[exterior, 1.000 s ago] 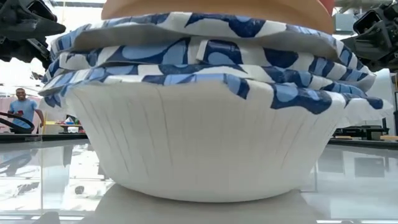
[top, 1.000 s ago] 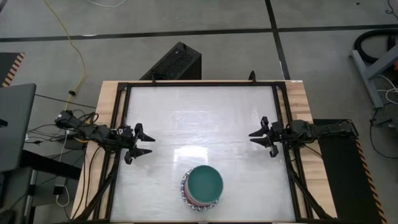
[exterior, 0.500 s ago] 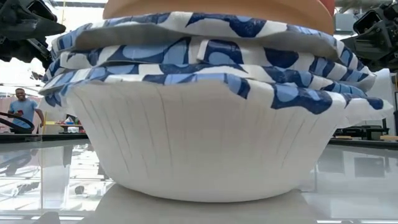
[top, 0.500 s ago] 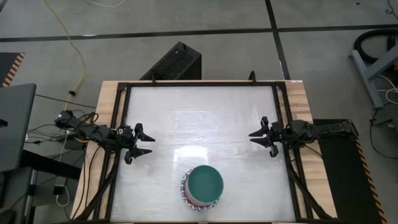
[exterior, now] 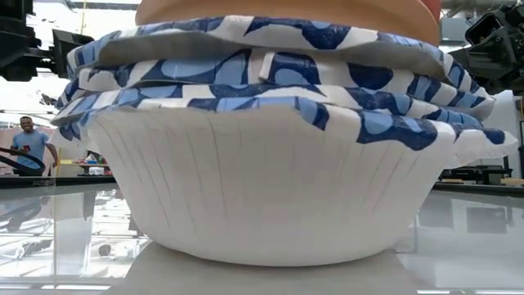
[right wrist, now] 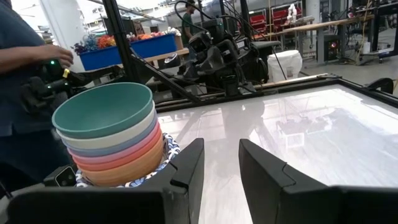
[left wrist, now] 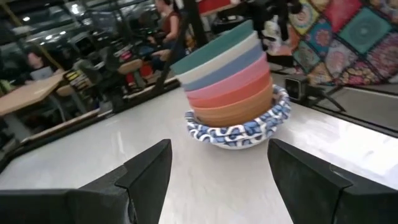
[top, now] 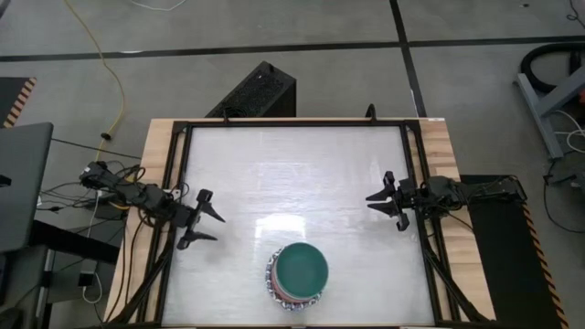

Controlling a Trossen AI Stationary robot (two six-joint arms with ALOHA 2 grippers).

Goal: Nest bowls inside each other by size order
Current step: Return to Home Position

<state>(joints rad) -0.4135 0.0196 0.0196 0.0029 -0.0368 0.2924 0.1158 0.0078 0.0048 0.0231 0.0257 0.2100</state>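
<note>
The bowls stand nested in one stack (top: 297,274) near the table's near edge, at its middle. Teal is on top, then cream, blue, pink and orange, inside the white bowls with blue patterned rims (left wrist: 236,134). The lowest white bowl (exterior: 262,197) rests by its base on the table. My left gripper (top: 219,228) is open and empty at the table's left side, pointing slantwise at the stack (left wrist: 233,93). My right gripper (top: 375,205) is open and empty at the right side, and the stack shows in its wrist view (right wrist: 112,137).
A black frame (top: 292,123) runs round the white table top. A black box (top: 256,91) stands on the floor beyond the far edge. A person (right wrist: 18,62) stands beyond the table's near edge, close to the stack. Another (exterior: 29,139) is far off in the room.
My left gripper has turned about from pointing toward the table's right edge to pointing slantwise toward the bowl stack, and has moved a little toward the near edge. The stack has stayed where it was.
</note>
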